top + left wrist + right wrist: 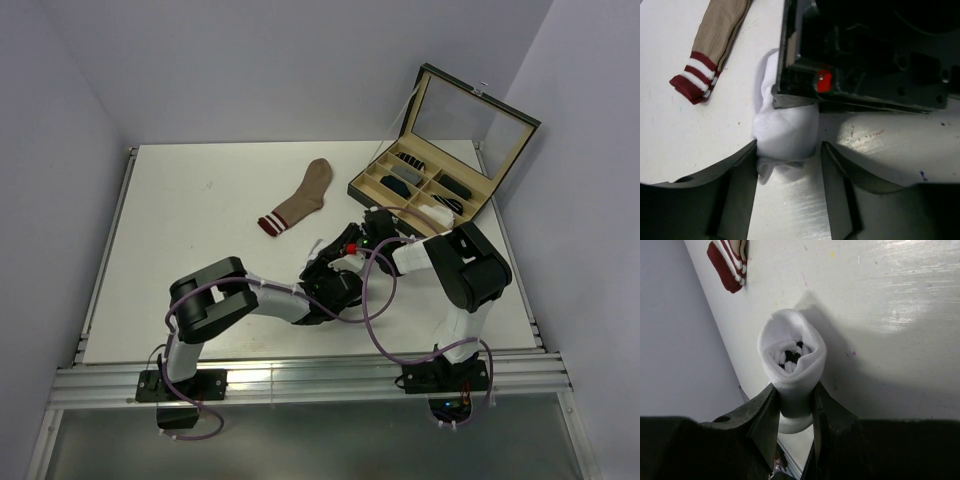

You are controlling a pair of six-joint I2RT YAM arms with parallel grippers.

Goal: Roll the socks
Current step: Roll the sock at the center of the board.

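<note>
Our right gripper pinches the rolled white sock near the middle of the table, with dark stripes tucked inside the roll. Our left gripper stands partly open astride the same roll. We see the tan sock lying flat farther back, well apart.

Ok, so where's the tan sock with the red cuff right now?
In the top view the tan sock lies flat on the table, just left of the open organizer box and farther back than the rolled white sock.
</note>
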